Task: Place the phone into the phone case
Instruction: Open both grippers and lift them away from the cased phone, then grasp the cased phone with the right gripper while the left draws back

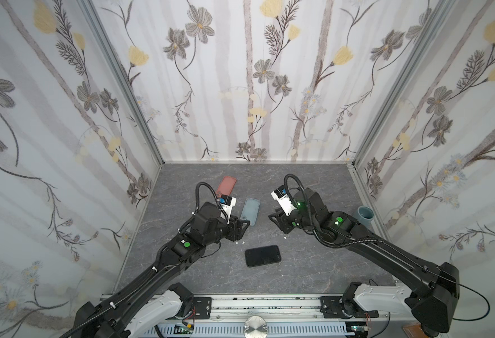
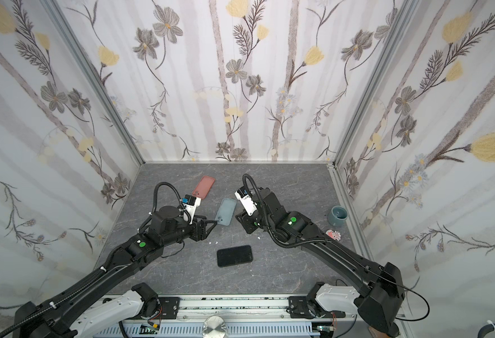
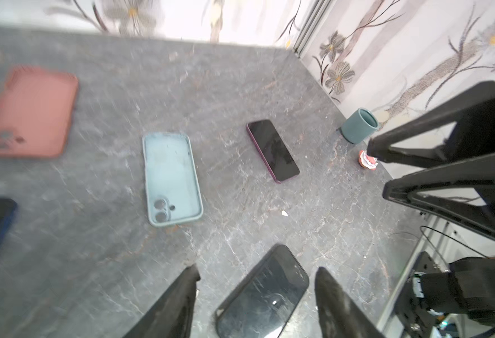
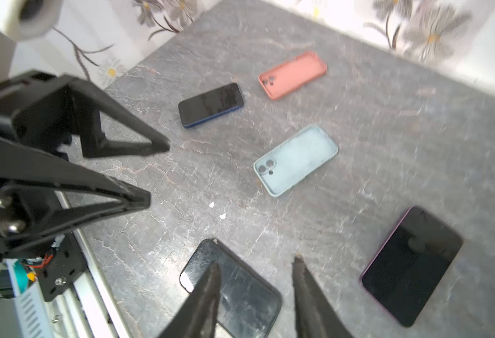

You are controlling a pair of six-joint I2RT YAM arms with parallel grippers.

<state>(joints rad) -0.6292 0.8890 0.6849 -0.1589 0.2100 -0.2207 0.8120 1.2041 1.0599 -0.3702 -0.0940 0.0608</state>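
1. The blue-grey phone case (image 1: 249,211) lies hollow side up and empty at the middle of the table (image 1: 313,263). The salmon phone case (image 1: 225,187) lies hollow side up and empty towards the back edge, left of the middle.
2. The teal cup (image 2: 338,215) stands by the right edge; its inside cannot be made out.
3. The black phone (image 1: 263,255) lies flat, screen up, between the middle and the front edge, outside both cases and apart from both grippers.
4. The left gripper (image 1: 245,225) hangs just beside the blue-grey case's near end, its fingers spread and gripping nothing.
5. The right gripper (image 1: 272,216) hangs on the other side of that case, its fingers likewise parted and empty.
6. The wrist views show a purple phone (image 3: 272,150) and a blue phone (image 4: 211,104), both screen up. In both top views the arms hide them.
7. Bare table lies open along the back edge and round the black phone.
8. The table is grey, marble-veined and smooth. The cases look matt, with rounded corners and camera cut-outs. The black phone's glass is scuffed. Small white flecks (image 4: 212,204) lie near it.
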